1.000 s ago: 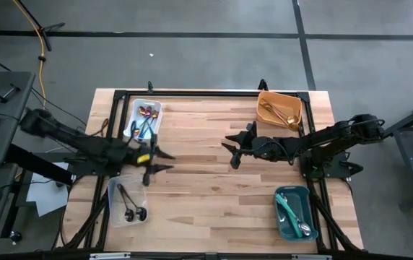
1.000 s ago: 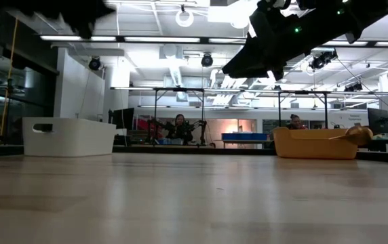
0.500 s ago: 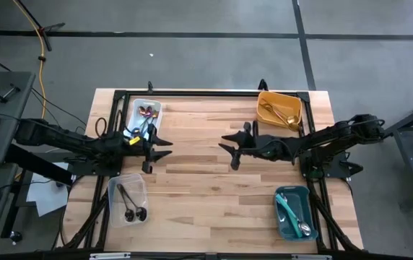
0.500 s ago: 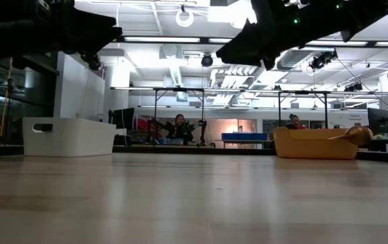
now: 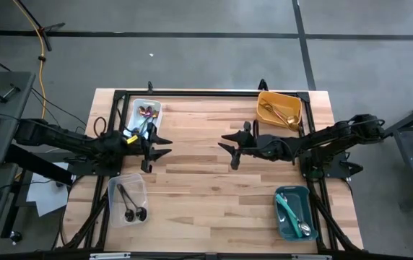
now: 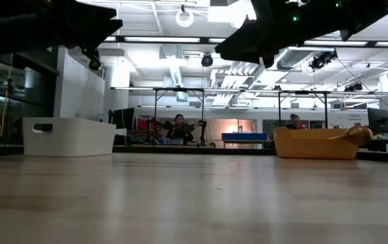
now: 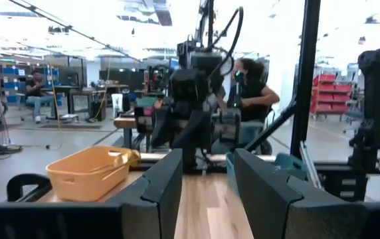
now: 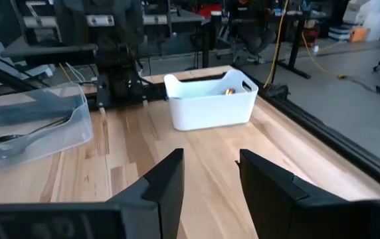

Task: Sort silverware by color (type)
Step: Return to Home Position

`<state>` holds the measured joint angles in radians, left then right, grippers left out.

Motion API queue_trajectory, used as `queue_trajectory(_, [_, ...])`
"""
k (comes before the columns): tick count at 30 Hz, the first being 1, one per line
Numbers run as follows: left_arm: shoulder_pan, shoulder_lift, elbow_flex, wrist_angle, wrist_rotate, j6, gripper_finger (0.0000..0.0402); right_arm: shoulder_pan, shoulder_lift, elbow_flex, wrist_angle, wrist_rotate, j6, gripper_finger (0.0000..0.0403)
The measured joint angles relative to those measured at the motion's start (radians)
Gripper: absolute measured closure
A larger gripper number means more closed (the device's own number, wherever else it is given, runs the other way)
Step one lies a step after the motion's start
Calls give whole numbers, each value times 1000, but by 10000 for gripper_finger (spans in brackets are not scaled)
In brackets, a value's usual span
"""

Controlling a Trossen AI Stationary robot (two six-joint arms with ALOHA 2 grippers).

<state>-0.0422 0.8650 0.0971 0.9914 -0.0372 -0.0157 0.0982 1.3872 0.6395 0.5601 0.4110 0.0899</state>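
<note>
Clock directions read the table from above, with twelve at its far edge.

Left gripper: fingers parted to a moderate gap with nothing between them. Its wrist view shows bare wood and the opposite arm through the gap. It hovers above the wood at about nine o'clock, pointing toward three.

Right gripper: fingers likewise spread and unloaded, hovering just off the table's centre toward one o'clock and pointing toward nine.

The two face each other, well apart, across bare boards. Judged from the pose, both arms are held raised and unloaded because nothing remains to fetch. This reads as a parking posture that keeps them off all four containers.

The silverware lies wholly in bins near the table's corners, one colour to each, which leaves the middle free as working ground.

- Rainbow pieces sit in the white bin at ten o'clock, just beside the left gripper, at its eleven.
- Black spoons lie in the transparent bin at eight o'clock, near that gripper, at its seven.
- Gold pieces fill the orange bin at two o'clock, near the right gripper, at its two.
- Teal-handled pieces rest in the teal bin at four o'clock, well apart from the right gripper, between its four and five.

No utensil shows on the wood, so the sort appears complete.
</note>
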Motion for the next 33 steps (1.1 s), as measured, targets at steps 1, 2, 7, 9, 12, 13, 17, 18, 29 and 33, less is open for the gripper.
queue_trajectory(1, [0, 0, 9, 0, 0, -6, 271, 0, 0, 0, -9, 0, 8, 263])
queue_trajectory(2, [0, 0, 16, 1, 1, -9, 271, 0, 0, 0, -16, 0, 19, 263])
queue_trajectory(7, [0, 1, 38, -34, 6, -13, 271, 0, 0, 0, -56, 0, 93, 263])
queue_trajectory(9, [0, 1, 38, -36, 6, -13, 271, -1, 0, 0, -63, 7, 92, 263])
queue_trajectory(12, [0, 1, 38, -37, 6, -8, 271, -6, 0, 0, -63, 11, 91, 263])
queue_trajectory(13, [0, 1, 38, -37, 6, -8, 271, -8, 0, 0, -63, 12, 94, 263])
queue_trajectory(17, [0, 1, 38, -37, 6, -7, 271, -13, 0, 0, -62, 12, 93, 263])
queue_trajectory(18, [0, 1, 38, -37, 6, -7, 271, -14, 0, 0, -62, 13, 93, 263])
queue_trajectory(29, [0, 1, 38, -37, 2, -7, 271, -13, 0, 0, -47, 14, 92, 263])
queue_trajectory(33, [0, 1, 38, -37, 1, -7, 271, -13, 0, 0, -47, 14, 93, 263])
